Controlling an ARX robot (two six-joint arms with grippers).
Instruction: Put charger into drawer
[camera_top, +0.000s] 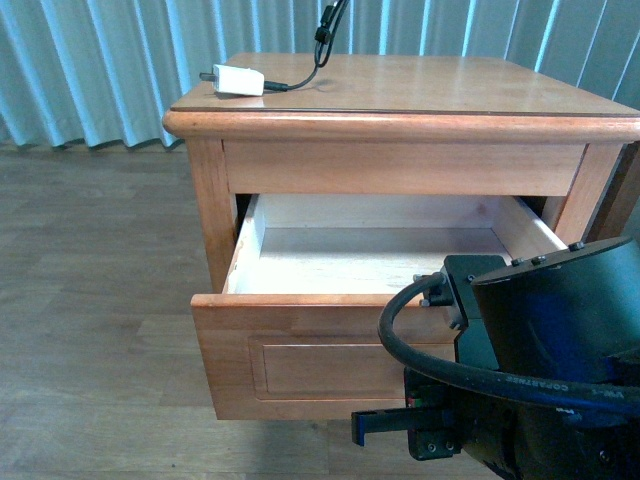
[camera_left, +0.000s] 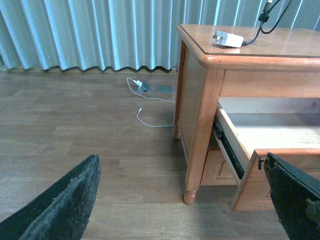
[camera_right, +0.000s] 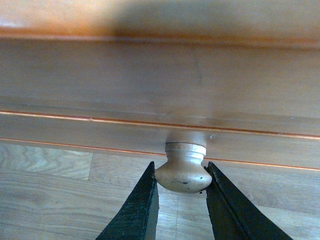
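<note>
The white charger (camera_top: 238, 80) lies on the front left of the wooden nightstand top, its black cable (camera_top: 318, 50) running up out of view; the left wrist view also shows the charger (camera_left: 228, 39). The drawer (camera_top: 300, 345) stands pulled out, its pale interior (camera_top: 380, 255) bare. My right gripper (camera_right: 182, 175) is shut on the round pale drawer knob (camera_right: 183, 170), one finger on each side. In the front view the right arm (camera_top: 540, 370) covers the knob. My left gripper (camera_left: 182, 200) hangs open above the floor, left of the nightstand, its fingers (camera_left: 65, 200) far apart.
The nightstand (camera_top: 400, 125) stands on a wood floor before pale blue curtains (camera_top: 100, 70). A white cable and a small plug (camera_left: 142, 87) lie on the floor by the curtain. A nightstand leg (camera_left: 197, 165) stands between my left gripper and the drawer's side.
</note>
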